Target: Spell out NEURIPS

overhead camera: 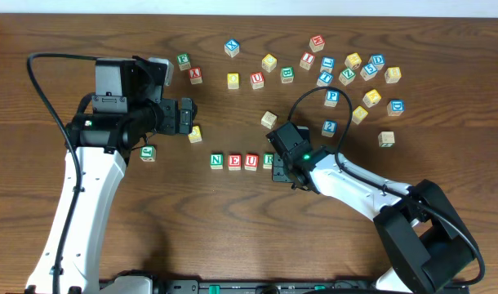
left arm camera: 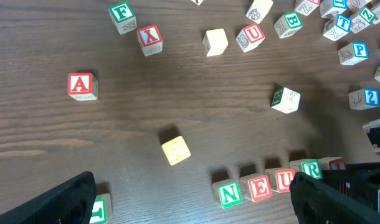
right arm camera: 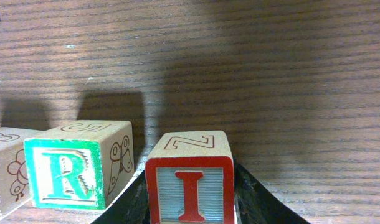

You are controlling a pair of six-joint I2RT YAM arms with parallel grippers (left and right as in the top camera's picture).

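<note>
Nearest, in the right wrist view: red I (right arm camera: 190,186) upright on the table (overhead camera: 192,229), framed left and right by the dark fingers of the right gripper (right arm camera: 189,214). Cannot tell whether pinching the I or slack around it, with fingers close on both flanks and the contact itself hidden at the lower edge. Just beside it, across a narrow gap, green R (right arm camera: 65,174), face toward the robot.

Along the near row, left to right: N (overhead camera: 216,160), E (overhead camera: 234,161), U (overhead camera: 251,161), then R, then the I at the right end under the gripper. Judged so: four letters set, the fifth at its slot but not shown released, two left to fetch.

Right arm (overhead camera: 355,184): stretched from the near right corner leftward, wrist low, claw down at the row's end.

Further out, left arm (overhead camera: 77,188): raised from the near left side, elbow bent, forearm pointing to the back. Left gripper (overhead camera: 192,116) spread wide and carrying nothing, hovering beyond the row's left end, a yellow cube (overhead camera: 195,133) just beside it.

Farthest, among the loose cubes (overhead camera: 347,75) scattered at the back right: blue P (overhead camera: 332,95) lying free, well apart from the row. S not picked out with any certainty there, the faces too small to read.
</note>
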